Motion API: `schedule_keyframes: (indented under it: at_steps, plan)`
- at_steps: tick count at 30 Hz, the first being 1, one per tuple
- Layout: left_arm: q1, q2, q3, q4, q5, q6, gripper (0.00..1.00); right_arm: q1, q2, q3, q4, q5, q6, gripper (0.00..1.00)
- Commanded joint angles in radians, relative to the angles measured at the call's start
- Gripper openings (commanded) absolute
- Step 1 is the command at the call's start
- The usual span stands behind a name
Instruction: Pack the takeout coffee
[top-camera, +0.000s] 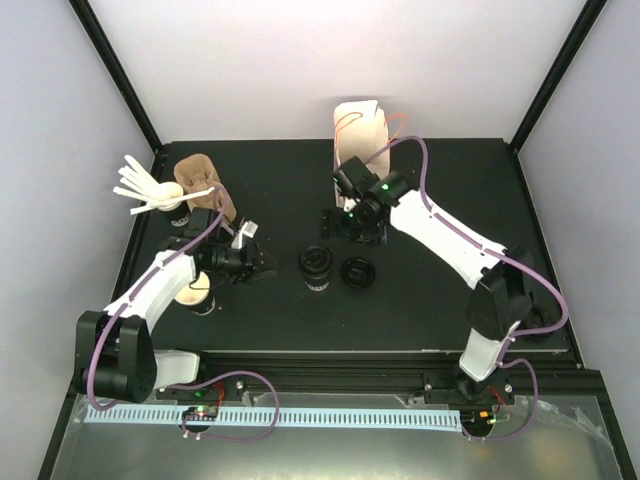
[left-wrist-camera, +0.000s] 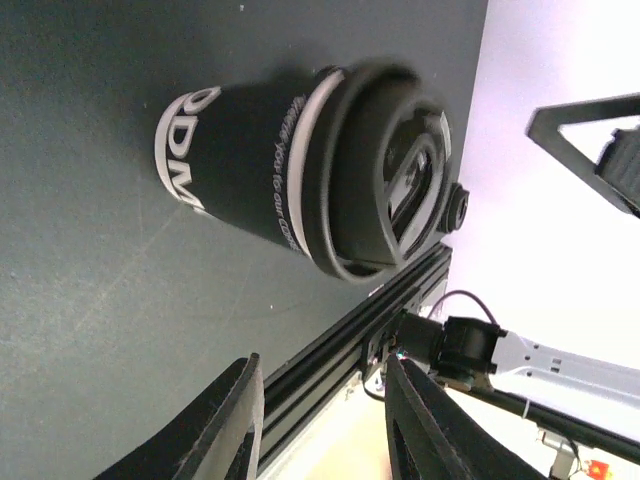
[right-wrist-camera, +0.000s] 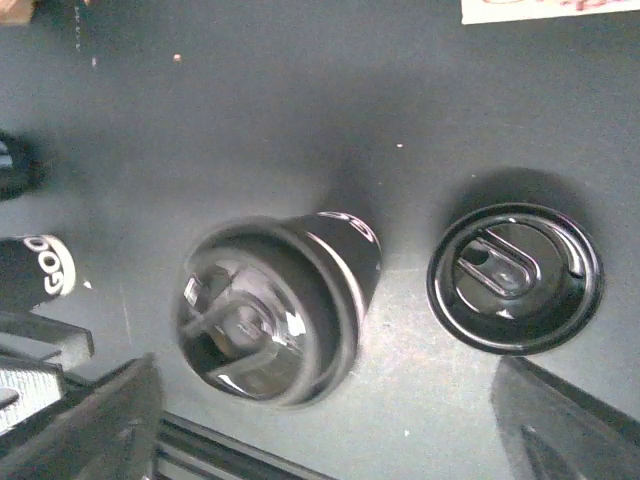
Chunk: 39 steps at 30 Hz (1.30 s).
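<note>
The black table (top-camera: 280, 190) holds everything. At its back edge stands a white paper bag (top-camera: 358, 122), and at the far left a brown pulp carrier (top-camera: 197, 178).

The lidded cup (top-camera: 317, 268) stands upright near the middle of the table, long axis vertical, lid on top. A loose lid (top-camera: 358, 272) lies flat just to its right, apart from it. An open cup (top-camera: 193, 293), tan inside, sits under the left arm's forearm.

The left gripper (top-camera: 258, 262) is well above the table and just left of the lidded cup. It points at the cup's side, with its fingers partly open and nothing between them. The right gripper (top-camera: 345, 225) hangs behind the cup and slightly right of it, spread wide and empty. Both are near, but the left looks better lined up for a side grasp.

The left wrist view shows the cup's (left-wrist-camera: 250, 160) white lettering and seated lid, ahead of that gripper (left-wrist-camera: 325, 420) and not yet between its fingers. The right wrist view looks down on the cup (right-wrist-camera: 275, 310) and the loose lid (right-wrist-camera: 515, 280), showing the gap between them.
</note>
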Motion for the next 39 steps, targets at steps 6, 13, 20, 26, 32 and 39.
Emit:
schedule_keyframes:
  at_steps: [6,13,20,26,32,39]
  plan:
    - [-0.093,-0.006,-0.116,0.227,0.047,-0.17,0.36,-0.191,-0.142,-0.404,0.475,-0.47,-0.275,0.67]
    - [-0.105,0.003,-0.159,0.371,0.015,-0.293,0.3,-0.215,-0.13,-0.462,0.572,-0.585,-0.312,0.46]
    - [-0.124,0.046,-0.163,0.439,0.005,-0.361,0.26,-0.218,-0.085,-0.446,0.58,-0.588,-0.34,0.37]
    - [-0.144,0.07,-0.16,0.465,0.002,-0.385,0.26,-0.218,-0.063,-0.457,0.579,-0.584,-0.353,0.33]
    - [-0.149,0.093,-0.154,0.476,0.006,-0.388,0.25,-0.218,-0.048,-0.47,0.573,-0.591,-0.366,0.32]
    - [-0.15,0.129,-0.128,0.477,0.016,-0.38,0.24,-0.218,-0.023,-0.47,0.563,-0.582,-0.374,0.25]
